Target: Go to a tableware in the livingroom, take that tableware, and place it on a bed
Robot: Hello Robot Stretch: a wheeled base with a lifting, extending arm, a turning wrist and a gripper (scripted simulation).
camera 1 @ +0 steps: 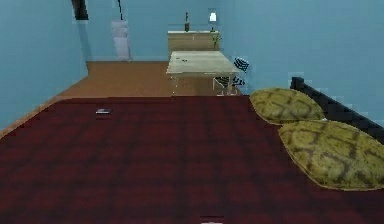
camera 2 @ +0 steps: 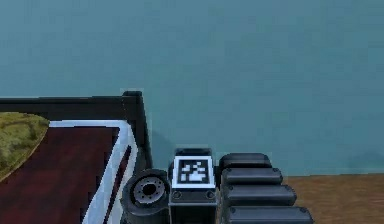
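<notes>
Dark red fabric covers the bed (camera 1: pixel 180 160), which takes up the lower half of the forward view. Two olive patterned pillows (camera 1: pixel 285 105) lie side by side at the forward view's right, against a dark headboard (camera 1: pixel 335 108). A small grey object (camera 1: pixel 102 111) rests on the cover near the bed's far left corner. It is too small to tell whether it is the tableware. Beyond the bed, on the wood floor, stands a pale wooden table (camera 1: pixel 200 63) with a dark chair (camera 1: pixel 240 72) beside it. A low cabinet (camera 1: pixel 193 40) and a white door (camera 1: pixel 120 40) stand against the teal back wall.

In the arm side view, the bed's head corner lies at the left, in front of a teal wall (camera 2: pixel 250 60). The arm (camera 2: pixel 250 190) shows as stacked dark segments at the bottom edge. A white marker (camera 2: pixel 192 170) sits left of them. The dark body of the tool (camera 2: pixel 150 192) stands just beside the bed corner. Its far end cannot be made out, so it cannot be told whether it holds anything.
</notes>
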